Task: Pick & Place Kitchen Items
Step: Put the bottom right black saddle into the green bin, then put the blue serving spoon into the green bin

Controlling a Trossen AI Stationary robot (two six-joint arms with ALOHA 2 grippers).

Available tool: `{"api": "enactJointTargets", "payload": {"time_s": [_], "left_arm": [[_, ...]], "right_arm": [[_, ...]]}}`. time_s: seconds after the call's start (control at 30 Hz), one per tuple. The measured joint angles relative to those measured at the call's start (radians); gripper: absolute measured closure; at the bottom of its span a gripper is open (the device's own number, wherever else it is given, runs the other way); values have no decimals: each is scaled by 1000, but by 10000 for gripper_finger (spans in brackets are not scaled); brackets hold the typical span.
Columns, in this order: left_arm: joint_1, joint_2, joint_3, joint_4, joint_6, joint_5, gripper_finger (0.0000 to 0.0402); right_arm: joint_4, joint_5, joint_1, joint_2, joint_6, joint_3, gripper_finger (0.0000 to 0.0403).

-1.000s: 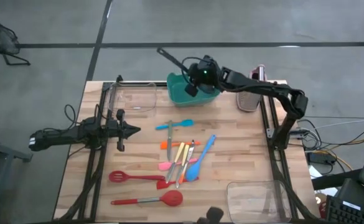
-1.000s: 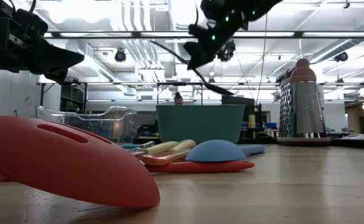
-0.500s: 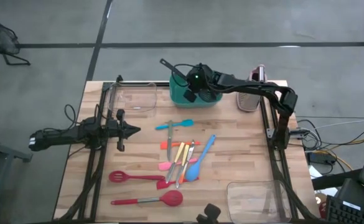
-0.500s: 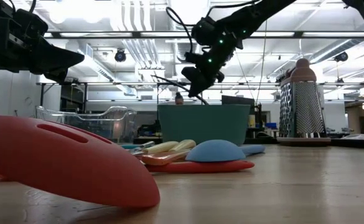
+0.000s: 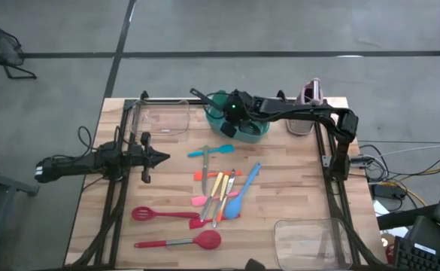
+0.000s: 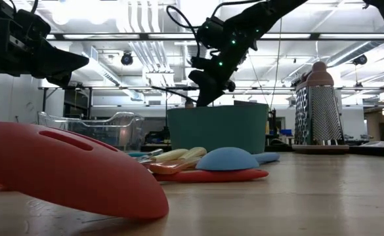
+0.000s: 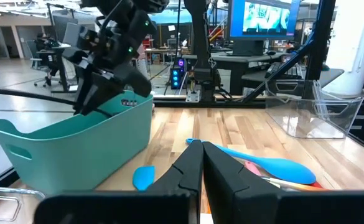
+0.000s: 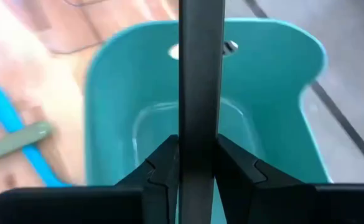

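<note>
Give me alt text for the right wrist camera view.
The right gripper grips a black utensil handle upright over the teal bin. A blue spatula lies on the wooden table beside it.

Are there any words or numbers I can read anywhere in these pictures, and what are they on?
No words or numbers can be read.
The screen in the room behind the table shows a picture; any writing on it is too blurred to read.
The green bin, the utensils and the grater show no labels.
</note>
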Motion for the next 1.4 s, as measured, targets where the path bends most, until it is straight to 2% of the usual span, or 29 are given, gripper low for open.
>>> {"api": "enactJointTargets", "payload": {"time_s": [0.13, 0.37, 0.8, 1.1, 1.4], "left_arm": [[0, 0, 0, 0, 0, 0, 383], [0, 0, 0, 0, 0, 0, 383], [0, 0, 0, 0, 0, 0, 383], [0, 0, 0, 0, 0, 0, 383], [0, 1, 0, 0, 0, 0, 383]], "right_arm": [[-44, 59, -7, -1, 51, -2, 329], [-57, 27, -19, -1, 76, -11, 304], [-79, -2, 3, -16, 22, -2, 344], [-99, -2, 138, -70, -39, 24, 303], [-261, -1, 337, -93, -158, 25, 247]]}}
